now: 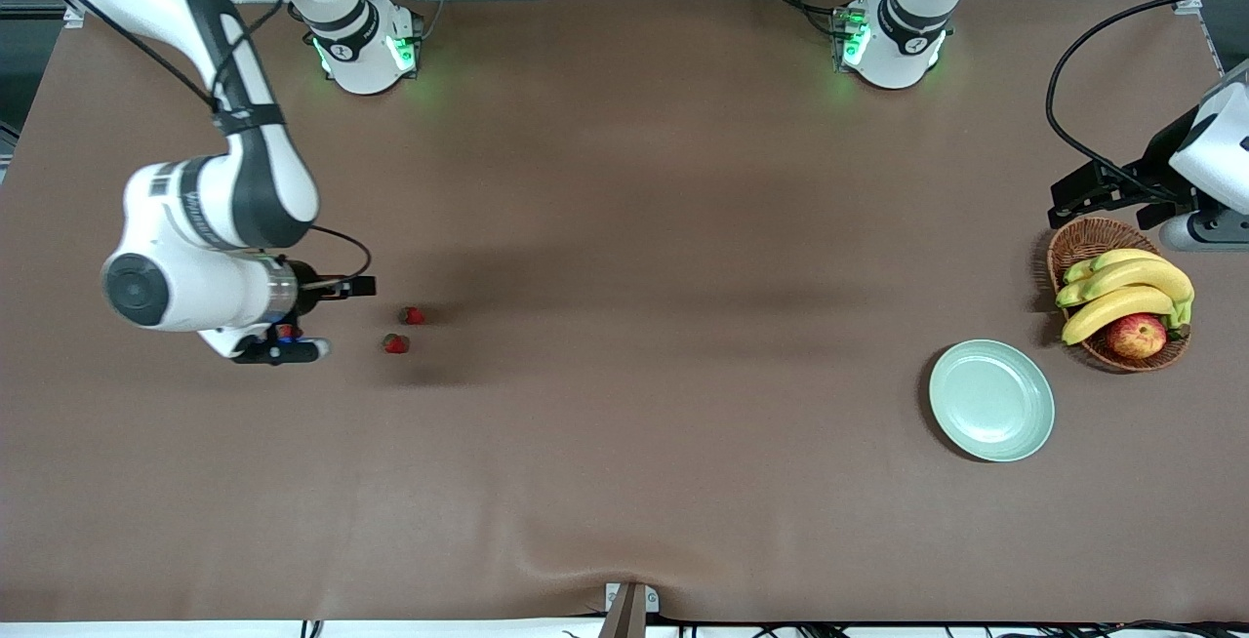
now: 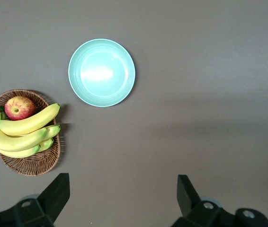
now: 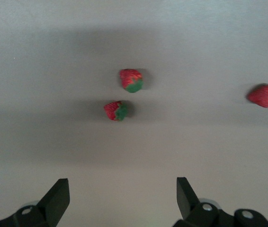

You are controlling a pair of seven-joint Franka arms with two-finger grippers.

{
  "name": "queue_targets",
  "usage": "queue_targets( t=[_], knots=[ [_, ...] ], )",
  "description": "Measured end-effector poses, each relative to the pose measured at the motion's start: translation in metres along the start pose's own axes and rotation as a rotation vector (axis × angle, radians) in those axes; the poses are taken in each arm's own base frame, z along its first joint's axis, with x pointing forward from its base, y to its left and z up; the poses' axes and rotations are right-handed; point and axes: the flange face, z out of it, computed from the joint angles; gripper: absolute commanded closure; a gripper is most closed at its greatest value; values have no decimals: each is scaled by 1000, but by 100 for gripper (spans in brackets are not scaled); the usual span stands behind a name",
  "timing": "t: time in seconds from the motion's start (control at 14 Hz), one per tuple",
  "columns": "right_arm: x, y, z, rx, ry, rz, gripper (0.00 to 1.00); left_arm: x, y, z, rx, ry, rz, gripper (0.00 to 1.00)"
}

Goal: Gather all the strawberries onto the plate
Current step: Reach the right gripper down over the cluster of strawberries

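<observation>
Two small red strawberries with green caps [image 1: 412, 315] [image 1: 395, 343] lie close together on the brown table toward the right arm's end. The right wrist view shows the same pair [image 3: 131, 80] [image 3: 116, 110] and a third strawberry [image 3: 263, 95] lying apart from them. My right gripper [image 1: 283, 347] [image 3: 123, 189] hangs open and empty above the table beside the pair. The pale mint-green plate [image 1: 991, 400] [image 2: 102, 72] lies empty toward the left arm's end. My left gripper [image 1: 1186, 228] [image 2: 123, 187] hangs open and empty, over the table by the basket.
A wicker basket [image 1: 1078, 243] [image 2: 30, 165] with bananas [image 1: 1122, 289] and an apple [image 1: 1136, 335] stands just beside the plate, farther from the front camera. The brown table top lies flat at its near edge [image 1: 624, 575].
</observation>
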Motion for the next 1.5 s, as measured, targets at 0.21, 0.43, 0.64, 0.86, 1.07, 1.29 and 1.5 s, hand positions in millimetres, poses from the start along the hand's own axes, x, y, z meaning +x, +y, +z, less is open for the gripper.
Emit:
queue_targets(
  t=[0.21, 0.43, 0.64, 0.86, 1.07, 1.29, 1.5],
  knots=[
    [-2, -19, 13, -12, 15, -23, 0, 0, 0, 0, 0, 0, 0, 0],
    [-1, -18, 22, 0, 15, -14, 0, 0, 0, 0, 0, 0, 0, 0],
    [7, -22, 50, 0, 56, -12, 0, 0, 0, 1, 0, -2, 0, 0],
    [6, -26, 87, -14, 95, -17, 0, 1, 0, 2, 0, -4, 0, 0],
    [1, -28, 105, -22, 107, -21, 0, 1, 0, 3, 0, -6, 0, 0],
    [3, -23, 117, -25, 152, -4, 0, 2, 0, 6, 0, -10, 0, 0],
    [7, -23, 128, -29, 169, 12, 0, 4, 0, 9, 0, -15, 0, 0]
  ],
)
